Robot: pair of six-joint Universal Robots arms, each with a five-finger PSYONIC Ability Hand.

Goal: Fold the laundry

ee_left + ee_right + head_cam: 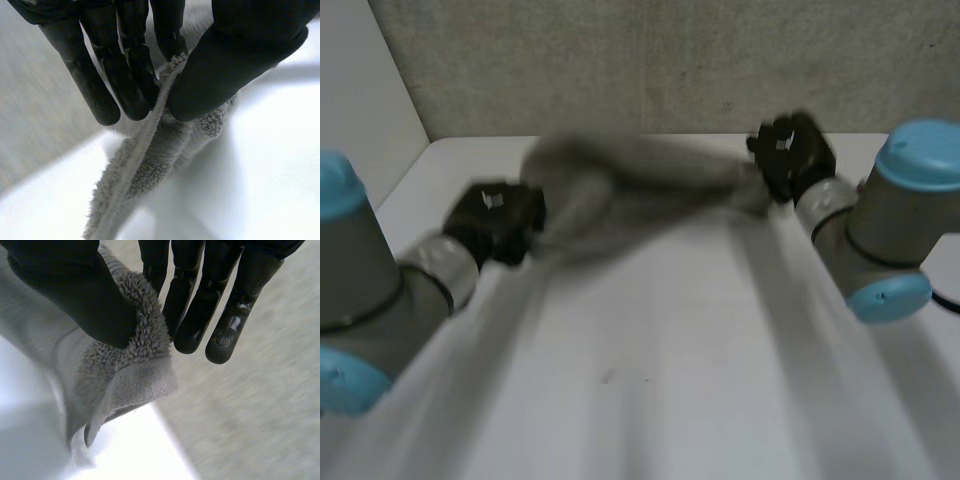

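Note:
A grey terry towel [640, 185] is stretched in the air between my two hands, over the far half of the white table [650, 380]. My left hand [498, 222] pinches one end of it; in the left wrist view the towel's hemmed edge [150, 150] runs between the straight fingers [125, 75] and the thumb. My right hand [790, 152] pinches the other end near the back wall; in the right wrist view a fluffy towel corner [130, 365] sits between its thumb and fingers [200, 305]. The towel billows towards the back wall between the two grips.
A rough grey wall [650, 60] closes off the table's far edge right behind the towel. A pale side wall [360, 100] stands at the left. Both grey arms with light-blue caps flank the table's near half.

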